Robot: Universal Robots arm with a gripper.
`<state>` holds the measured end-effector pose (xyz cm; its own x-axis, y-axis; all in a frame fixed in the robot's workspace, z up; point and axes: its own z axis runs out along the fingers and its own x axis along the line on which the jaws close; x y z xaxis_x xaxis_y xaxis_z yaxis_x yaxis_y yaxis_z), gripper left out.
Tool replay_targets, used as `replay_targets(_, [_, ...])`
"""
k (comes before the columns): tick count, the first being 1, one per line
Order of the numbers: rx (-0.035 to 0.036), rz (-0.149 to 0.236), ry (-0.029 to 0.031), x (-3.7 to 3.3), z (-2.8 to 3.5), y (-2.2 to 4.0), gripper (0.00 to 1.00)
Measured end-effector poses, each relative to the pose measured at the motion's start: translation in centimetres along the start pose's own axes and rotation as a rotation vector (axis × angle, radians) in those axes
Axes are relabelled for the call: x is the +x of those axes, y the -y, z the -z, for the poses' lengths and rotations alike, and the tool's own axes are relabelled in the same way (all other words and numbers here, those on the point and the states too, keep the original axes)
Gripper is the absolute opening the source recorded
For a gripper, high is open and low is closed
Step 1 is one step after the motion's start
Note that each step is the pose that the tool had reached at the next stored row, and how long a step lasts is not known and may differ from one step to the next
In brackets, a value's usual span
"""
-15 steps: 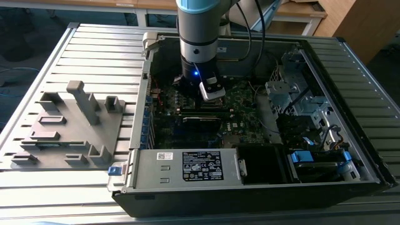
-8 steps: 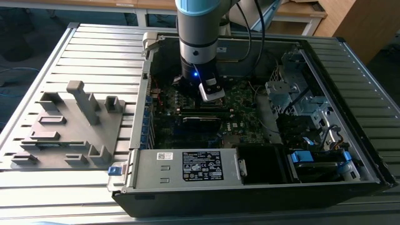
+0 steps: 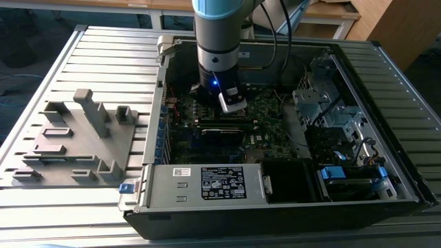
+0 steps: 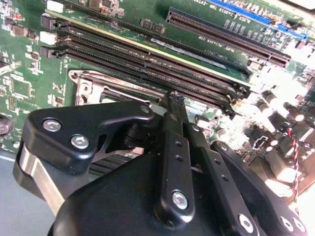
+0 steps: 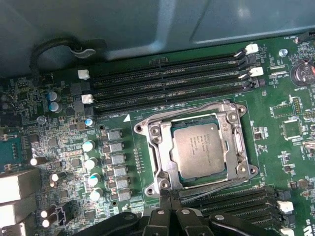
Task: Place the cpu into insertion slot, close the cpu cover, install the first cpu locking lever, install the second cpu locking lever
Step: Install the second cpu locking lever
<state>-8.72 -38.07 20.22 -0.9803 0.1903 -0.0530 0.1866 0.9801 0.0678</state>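
Silvery cpu (image 5: 199,149) seated in slot (image 5: 170,142), cover (image 5: 236,140) down flat around it, framing chip face. Gripper (image 5: 170,194) hanging just beside cover edge, between socket and memory slots (image 5: 167,81); fingers (image 4: 173,105) pinched together, nothing held. Arm (image 3: 219,41) reaching down into open PC case (image 3: 386,67).

Grey ribbed metal bench (image 3: 110,46) filling the exterior view, slats running left to right, daylight glancing off its far left part. Beyond the far edge, pale wooden tables (image 3: 138,6) on white legs over a dark floor (image 3: 34,31). At the far right, a brown wooden cabinet (image 3: 399,26).
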Motion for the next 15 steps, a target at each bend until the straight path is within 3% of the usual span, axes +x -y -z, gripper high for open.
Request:
replay_targets(5, [-0.0118,-0.001,-0.0022,-0.03,0.0,0.21,0.11])
replay_targets(11, [-0.0424,-0.003,-0.008,-0.08,0.0,0.72,0.11])
replay_targets(15, [-0.0481,-0.003,-0.009,-0.05,-0.03,0.85,0.11])
